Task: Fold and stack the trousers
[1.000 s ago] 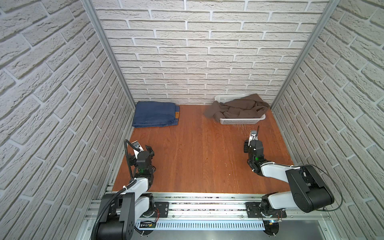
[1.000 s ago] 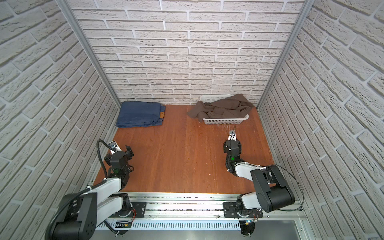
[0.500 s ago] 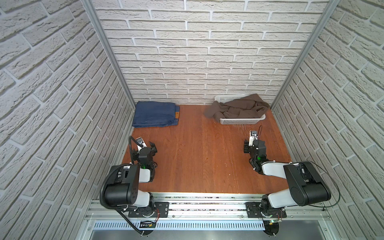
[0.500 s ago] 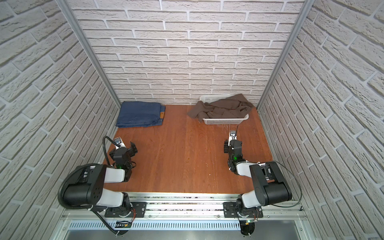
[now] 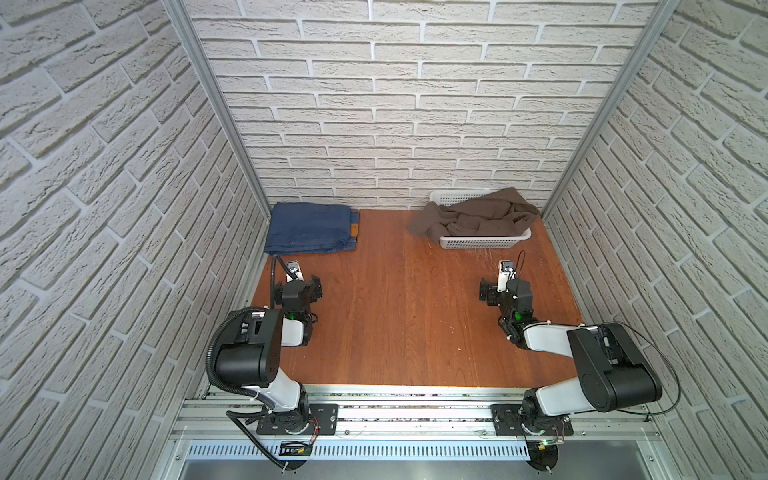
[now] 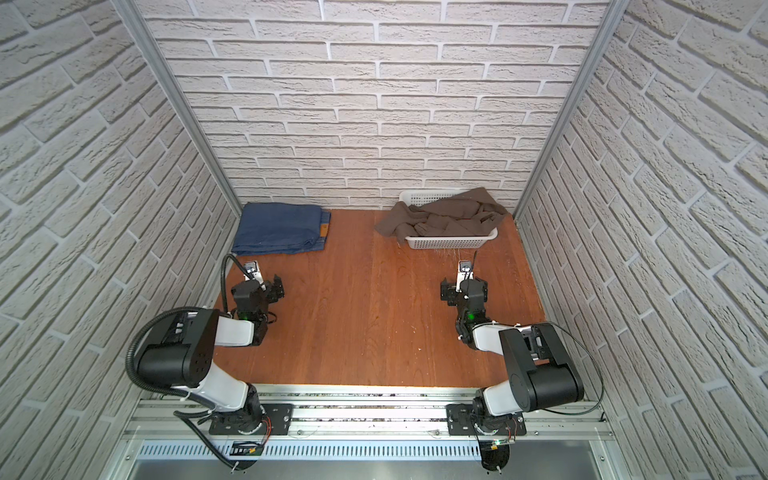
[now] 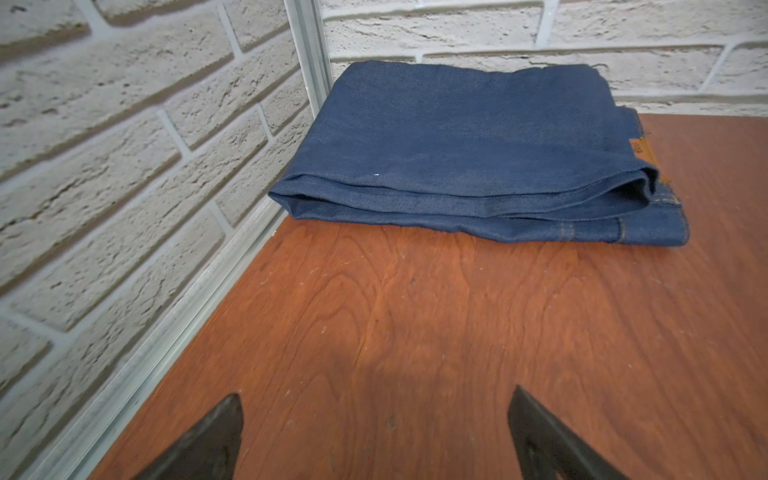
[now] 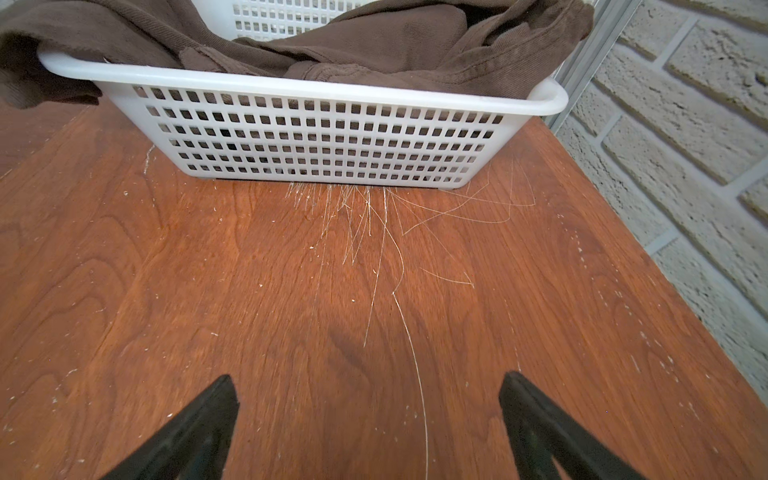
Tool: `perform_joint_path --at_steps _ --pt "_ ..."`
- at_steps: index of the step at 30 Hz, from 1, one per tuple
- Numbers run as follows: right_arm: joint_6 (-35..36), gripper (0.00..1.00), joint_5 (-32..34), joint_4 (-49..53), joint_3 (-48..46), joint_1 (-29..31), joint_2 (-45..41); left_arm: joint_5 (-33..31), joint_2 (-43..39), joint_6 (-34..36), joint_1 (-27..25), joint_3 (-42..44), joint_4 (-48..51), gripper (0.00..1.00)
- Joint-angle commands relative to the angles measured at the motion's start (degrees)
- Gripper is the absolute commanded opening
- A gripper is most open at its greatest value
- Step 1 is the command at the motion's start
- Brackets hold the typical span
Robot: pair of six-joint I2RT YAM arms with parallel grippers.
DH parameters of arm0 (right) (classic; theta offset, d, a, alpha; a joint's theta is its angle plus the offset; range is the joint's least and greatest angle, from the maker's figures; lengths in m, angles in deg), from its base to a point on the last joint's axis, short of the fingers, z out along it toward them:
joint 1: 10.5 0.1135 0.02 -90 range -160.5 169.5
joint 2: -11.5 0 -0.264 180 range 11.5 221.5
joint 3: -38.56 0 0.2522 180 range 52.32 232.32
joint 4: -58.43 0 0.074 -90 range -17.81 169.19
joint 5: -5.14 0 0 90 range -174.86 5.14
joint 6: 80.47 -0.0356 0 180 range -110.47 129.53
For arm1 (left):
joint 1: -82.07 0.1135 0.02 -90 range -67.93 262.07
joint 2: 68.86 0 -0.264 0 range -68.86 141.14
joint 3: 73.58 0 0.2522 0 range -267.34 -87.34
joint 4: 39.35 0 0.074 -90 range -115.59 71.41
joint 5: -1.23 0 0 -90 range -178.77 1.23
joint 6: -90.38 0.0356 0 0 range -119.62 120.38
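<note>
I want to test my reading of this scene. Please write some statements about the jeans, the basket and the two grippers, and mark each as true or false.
1. The jeans lie folded in the far left corner of the table. True.
2. The left gripper holds the jeans. False: it is open, empty and apart from them.
3. The brown garment hangs over the rim of the white basket. True.
4. The right gripper is shut on the basket. False: it is open, apart from it.
5. The brown garment is folded flat. False: it is crumpled.

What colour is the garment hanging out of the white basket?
Brown; the garment shows best in the right wrist view.
</note>
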Motion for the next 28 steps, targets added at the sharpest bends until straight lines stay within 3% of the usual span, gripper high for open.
perform_joint_path --at_steps 1,28 --pt "-0.46 0.99 -1.94 -3.43 -0.51 -0.80 0.08 1.17 0.26 0.85 0.34 -0.05 -2.52 0.98" --pt "-0.37 0.99 -1.85 -3.75 -0.95 -0.80 -0.44 1.60 -0.07 0.54 0.55 -0.49 -1.35 0.98"
